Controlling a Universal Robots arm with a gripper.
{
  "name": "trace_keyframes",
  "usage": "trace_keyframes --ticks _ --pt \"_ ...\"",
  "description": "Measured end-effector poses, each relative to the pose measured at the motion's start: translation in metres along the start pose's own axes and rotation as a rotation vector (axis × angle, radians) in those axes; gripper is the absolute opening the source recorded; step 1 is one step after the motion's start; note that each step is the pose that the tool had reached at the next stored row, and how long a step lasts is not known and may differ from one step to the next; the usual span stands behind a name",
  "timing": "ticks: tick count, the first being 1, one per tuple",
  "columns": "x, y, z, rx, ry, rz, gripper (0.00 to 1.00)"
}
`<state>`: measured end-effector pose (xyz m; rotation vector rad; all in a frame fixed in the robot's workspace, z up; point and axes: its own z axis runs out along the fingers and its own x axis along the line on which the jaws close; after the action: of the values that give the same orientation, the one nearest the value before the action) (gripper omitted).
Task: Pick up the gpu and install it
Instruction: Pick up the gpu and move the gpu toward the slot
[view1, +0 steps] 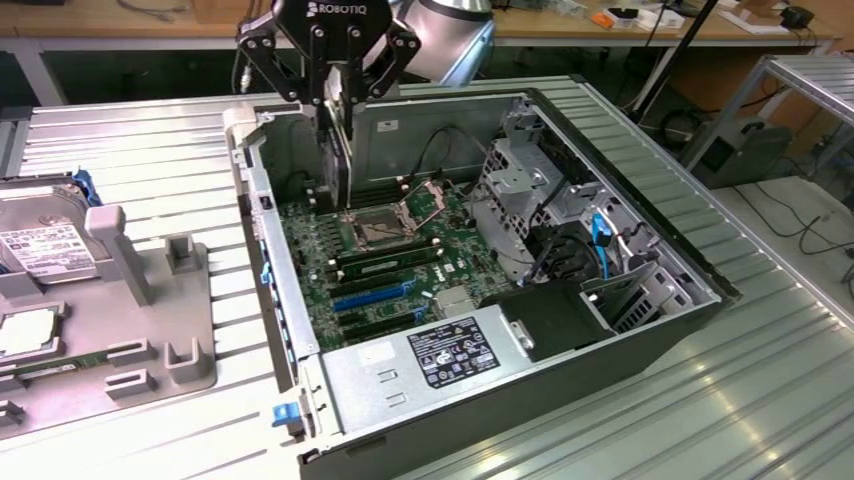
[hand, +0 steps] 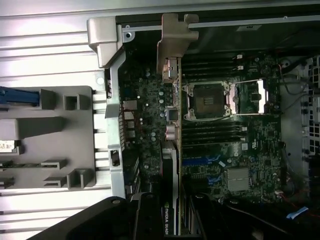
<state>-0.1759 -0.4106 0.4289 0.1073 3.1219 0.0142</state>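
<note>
The gpu (view1: 336, 150) hangs on edge, a thin dark card held upright over the back left of the open computer case (view1: 534, 400). My gripper (view1: 331, 92) is shut on the card's upper edge. In the wrist view the gpu (hand: 173, 150) appears edge-on, with its pale metal bracket (hand: 176, 37) reaching toward the case's rear wall. The card is above the motherboard (hand: 150, 100), beside the open CPU socket (hand: 207, 102). The gripper (hand: 167, 222) clamps the labelled end of the card. I cannot tell whether the card touches a slot.
Blue expansion slots (view1: 380, 297) lie nearer the power supply (view1: 447, 362). A drive cage and cables (view1: 541, 195) fill the case's right side in the exterior view. A grey parts tray (view1: 147, 320) with a hard drive (view1: 40, 250) sits on the slatted metal table at the exterior view's left.
</note>
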Motion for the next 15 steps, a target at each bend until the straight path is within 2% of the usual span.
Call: trace_keyframes --ticks 3,10,15 --pt "-0.009 0.0006 0.0001 0.0 0.0002 0.0 0.27" --pt "-0.021 0.0015 0.0004 0.0001 0.0004 0.0 0.27" --pt "-0.036 0.0025 0.0006 0.0001 0.0006 0.0 0.27"
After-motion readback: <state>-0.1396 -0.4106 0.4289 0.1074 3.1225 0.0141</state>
